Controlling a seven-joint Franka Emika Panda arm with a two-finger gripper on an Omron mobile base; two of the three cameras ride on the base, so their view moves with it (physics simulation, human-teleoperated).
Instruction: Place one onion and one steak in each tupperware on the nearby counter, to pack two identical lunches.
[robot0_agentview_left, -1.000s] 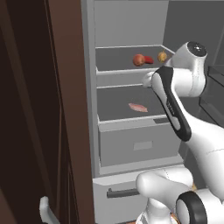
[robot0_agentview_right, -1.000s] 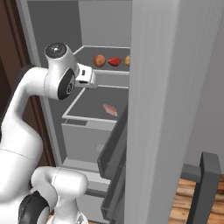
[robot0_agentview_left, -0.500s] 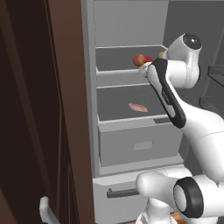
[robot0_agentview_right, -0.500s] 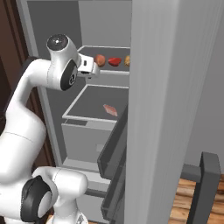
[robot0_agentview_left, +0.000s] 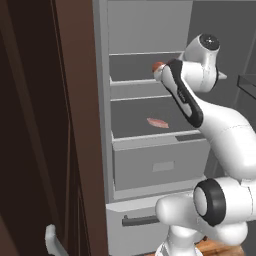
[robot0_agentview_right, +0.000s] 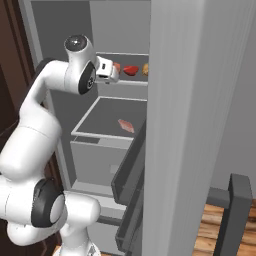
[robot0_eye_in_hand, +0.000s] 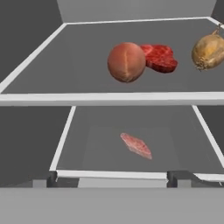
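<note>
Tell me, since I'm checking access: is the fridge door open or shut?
Open. The fridge door swings aside, baring the upper shelf with a red onion and steak.

On the fridge's upper shelf (robot0_eye_in_hand: 109, 97) an onion (robot0_eye_in_hand: 126, 61) lay left and nearer, a steak (robot0_eye_in_hand: 159, 57) just behind it (not quite touching), a second onion (robot0_eye_in_hand: 209, 52) far right. On the lower shelf (robot0_eye_in_hand: 70, 131) a second steak (robot0_eye_in_hand: 136, 145) lay alone, near its middle.
</note>
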